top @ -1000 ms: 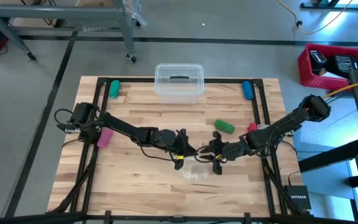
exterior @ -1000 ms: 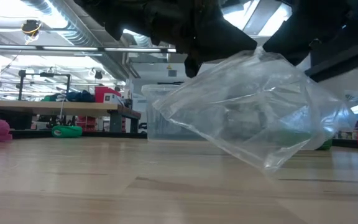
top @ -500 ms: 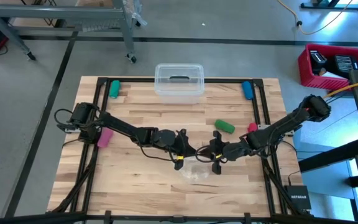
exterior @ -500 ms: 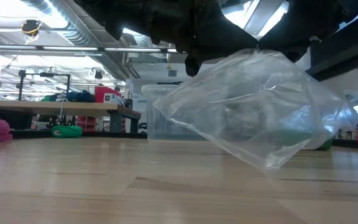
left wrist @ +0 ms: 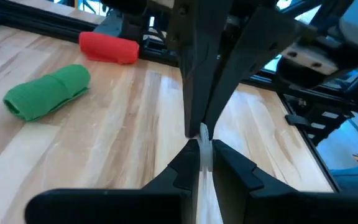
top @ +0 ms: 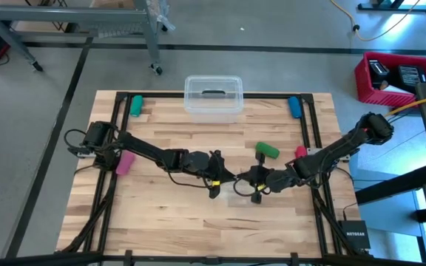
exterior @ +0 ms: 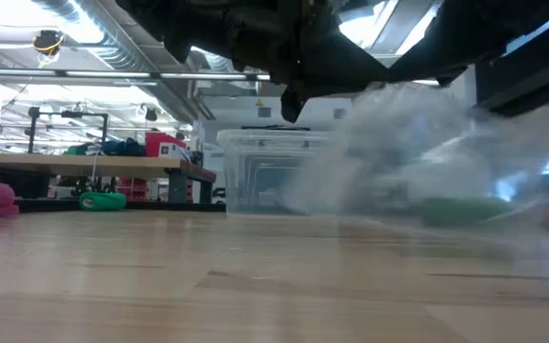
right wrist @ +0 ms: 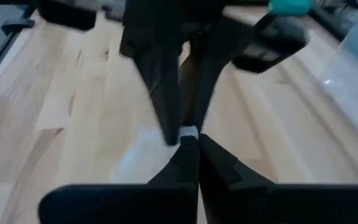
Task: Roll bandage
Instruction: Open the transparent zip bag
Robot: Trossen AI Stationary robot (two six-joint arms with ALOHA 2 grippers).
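— Where is the bandage found?

— No long green strip is seen in any view. A green roll [top: 266, 151] is lying on the table [top: 161, 214], just behind the grippers. Whether this roll is the bandage cannot be told.

— What is held, then?

— A clear plastic bag [top: 240, 185] is held above the table's middle. Its thin edge is pinched by the left gripper [left wrist: 202, 146], whose fingers are nearly pressed together. The right gripper [right wrist: 188, 143] is fully closed, tip to tip with the left one, and the same film seems to be caught in it. The bag is smeared in the low view, so this is said with some doubt.

— What could go wrong?

— The film is thin and slippery, so it could be lost from one pinch. If the bag is pulled apart too hard, it could be torn, or anything inside could be dropped. The green roll could also be knocked by the right arm.
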